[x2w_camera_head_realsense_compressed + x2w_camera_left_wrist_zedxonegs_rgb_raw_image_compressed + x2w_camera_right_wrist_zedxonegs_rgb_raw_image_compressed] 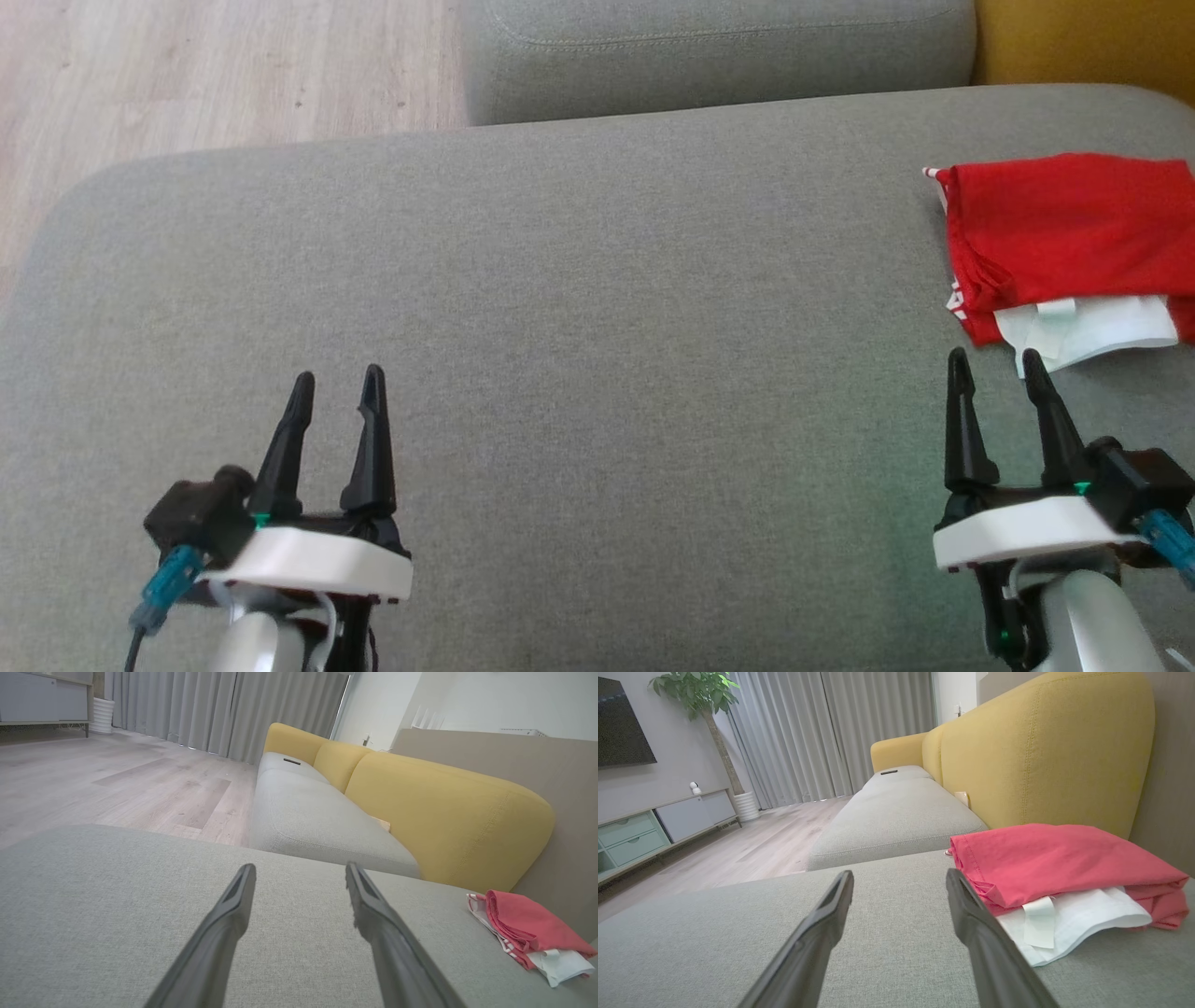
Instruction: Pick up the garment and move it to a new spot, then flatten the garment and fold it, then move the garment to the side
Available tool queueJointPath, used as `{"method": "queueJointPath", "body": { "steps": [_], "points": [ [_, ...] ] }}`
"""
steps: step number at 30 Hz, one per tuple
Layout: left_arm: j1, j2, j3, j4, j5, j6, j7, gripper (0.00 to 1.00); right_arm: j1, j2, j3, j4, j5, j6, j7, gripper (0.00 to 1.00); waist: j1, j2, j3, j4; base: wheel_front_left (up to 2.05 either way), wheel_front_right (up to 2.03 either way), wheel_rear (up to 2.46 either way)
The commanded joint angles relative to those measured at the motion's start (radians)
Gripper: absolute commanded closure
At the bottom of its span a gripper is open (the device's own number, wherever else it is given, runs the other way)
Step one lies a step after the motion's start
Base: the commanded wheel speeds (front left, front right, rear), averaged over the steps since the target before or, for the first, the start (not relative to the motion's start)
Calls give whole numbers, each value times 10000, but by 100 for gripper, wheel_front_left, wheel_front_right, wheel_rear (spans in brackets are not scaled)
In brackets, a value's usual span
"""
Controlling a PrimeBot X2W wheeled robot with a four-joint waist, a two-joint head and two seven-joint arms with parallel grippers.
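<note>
The garment is red with a white part showing at its near edge. It lies folded at the far right of the grey cushion. From the right wrist the garment sits just right of the fingers, and from the left wrist the garment lies far off at the right. My right gripper is open, its tips just short of the white edge and holding nothing. Over the near left of the cushion, my left gripper is also open and holds nothing.
A second grey seat cushion lies beyond the one in front of me, with a yellow backrest to the right. Wooden floor lies off the far left. A TV cabinet and a potted plant stand across the room.
</note>
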Motion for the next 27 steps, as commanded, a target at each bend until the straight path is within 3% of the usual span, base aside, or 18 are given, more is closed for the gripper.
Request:
{"method": "queueJointPath", "body": {
  "steps": [1,22,23,27],
  "points": [
    [-325,70,343,-321,106,59,-53,0,-452,-32,276,-294,96,-9,-121,0,1,0,8,0,0,0,0],
    [-199,70,657,-543,-389,253,-53,0,-489,-32,465,-406,314,-9,-132,0,1,0,-4,-186,0,0,0],
    [8,0,331,-162,-388,185,0,100,-7,2,240,-50,265,0,-23,100,1,0,-5,-188,0,0,0],
    [212,-40,291,458,-453,173,13,100,223,25,276,530,280,0,15,100,1,0,-4,-191,0,0,0]
  ]
}}
